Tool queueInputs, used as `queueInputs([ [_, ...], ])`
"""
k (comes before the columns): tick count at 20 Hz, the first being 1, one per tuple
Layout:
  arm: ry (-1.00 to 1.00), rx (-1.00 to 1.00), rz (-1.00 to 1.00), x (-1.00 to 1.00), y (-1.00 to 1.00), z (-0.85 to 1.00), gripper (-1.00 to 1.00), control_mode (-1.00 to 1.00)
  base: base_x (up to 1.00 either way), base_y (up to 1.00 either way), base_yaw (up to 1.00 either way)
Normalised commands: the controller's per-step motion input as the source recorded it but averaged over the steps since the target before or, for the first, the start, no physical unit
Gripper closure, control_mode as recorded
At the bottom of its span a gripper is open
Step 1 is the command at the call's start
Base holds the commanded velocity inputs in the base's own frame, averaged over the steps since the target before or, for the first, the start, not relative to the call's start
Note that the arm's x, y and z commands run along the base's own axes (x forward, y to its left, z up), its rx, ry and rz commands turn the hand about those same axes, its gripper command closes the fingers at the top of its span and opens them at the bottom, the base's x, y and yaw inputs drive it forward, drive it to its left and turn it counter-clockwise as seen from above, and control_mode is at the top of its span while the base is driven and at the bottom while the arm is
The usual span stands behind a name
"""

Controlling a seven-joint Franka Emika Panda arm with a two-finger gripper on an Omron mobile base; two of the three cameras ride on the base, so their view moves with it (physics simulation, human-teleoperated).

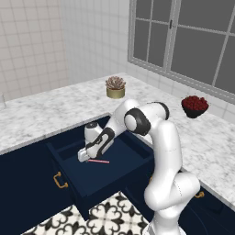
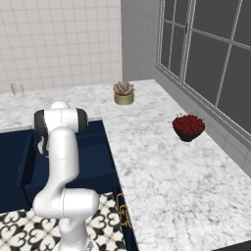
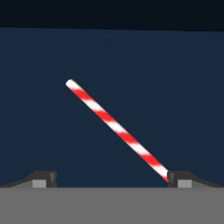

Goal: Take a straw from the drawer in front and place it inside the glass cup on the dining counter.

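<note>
We see the gripper (image 3: 111,178) wide open, holding nothing, over the straw (image 3: 116,128) pointing toward 10 o'clock in the drawer (image 1: 124,151).

The straw (image 3: 116,127) looks smooth with red-white stripes; the drawer (image 1: 121,158) is matt navy; the table (image 1: 50,108) is veined marble.

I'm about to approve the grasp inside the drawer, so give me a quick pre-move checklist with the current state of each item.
1. Drawer pulled open: ok.
2. Straw lying flat on the drawer floor, unobstructed: ok.
3. Tool open wide: ok.
4. Straw centred between the fingertips: not ok; one end runs to the right fingertip in the hand view.
5. Tool low inside the drawer, over the straw: ok.
6. Fingertip touching the straw: cannot tell.
</note>
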Motion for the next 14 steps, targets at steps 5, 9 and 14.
queueInputs([
  [5, 0.08, 0.00, 0.03, 0.38, 0.00, -0.41, -1.00, -1.00, 0.00, 0.00, 0.00],
  [9, 0.08, 0.00, 0.00, 0.31, 0.00, -0.33, -1.00, -1.00, 0.00, 0.00, 0.00],
  [14, 0.06, 0.00, 0.00, 0.21, 0.00, -0.33, -1.00, -1.00, 0.00, 0.00, 0.00],
])
